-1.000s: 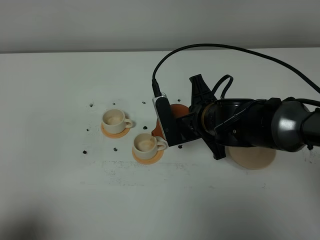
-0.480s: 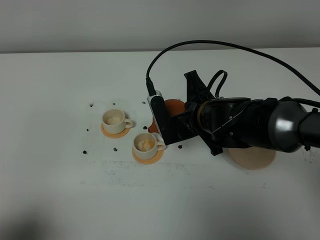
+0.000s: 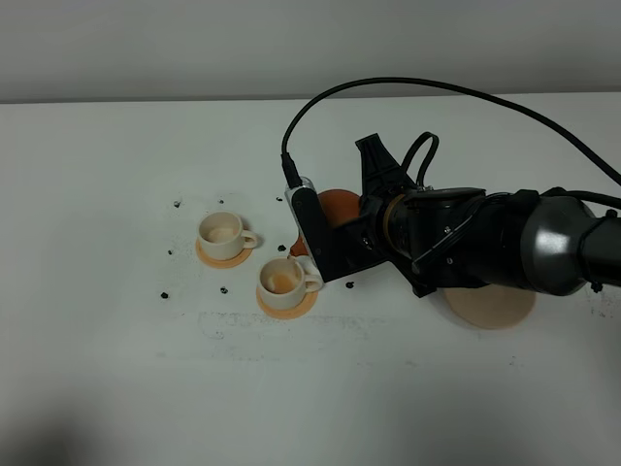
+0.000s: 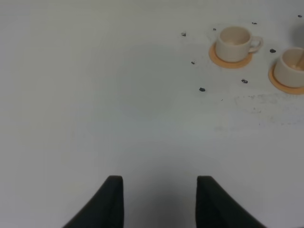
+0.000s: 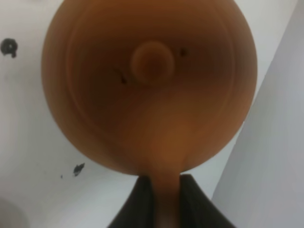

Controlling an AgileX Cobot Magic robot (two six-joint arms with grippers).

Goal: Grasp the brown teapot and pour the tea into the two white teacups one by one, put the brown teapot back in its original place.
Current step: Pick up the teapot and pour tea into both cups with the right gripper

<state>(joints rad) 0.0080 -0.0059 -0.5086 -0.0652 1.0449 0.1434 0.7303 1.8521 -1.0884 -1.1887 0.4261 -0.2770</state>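
The brown teapot (image 3: 335, 206) hangs tilted above the table, its spout end (image 3: 301, 249) over the nearer of the two white teacups (image 3: 283, 280). My right gripper (image 3: 337, 241) reaches across the middle and is shut on the teapot's handle. In the right wrist view the lidded teapot (image 5: 149, 85) fills the picture, and the right gripper (image 5: 165, 183) pinches its handle. The other teacup (image 3: 221, 232) stands further left. The original place, a pale beige disc (image 3: 493, 307), lies bare, partly under the arm. My left gripper (image 4: 159, 179) hovers open over bare table, with both teacups (image 4: 233, 42) (image 4: 292, 66) ahead of it.
Each cup sits on a small orange coaster (image 3: 287, 303) (image 3: 219, 256). Small black specks (image 3: 164, 293) dot the white table (image 3: 116, 369) around the cups. A black cable (image 3: 408, 89) arcs over the right arm. The table's far edge meets a grey wall.
The right arm has shifted slightly left with the teapot and tipped it further over the nearer cup. That cup's inside looks darker now. The left cup has not moved.
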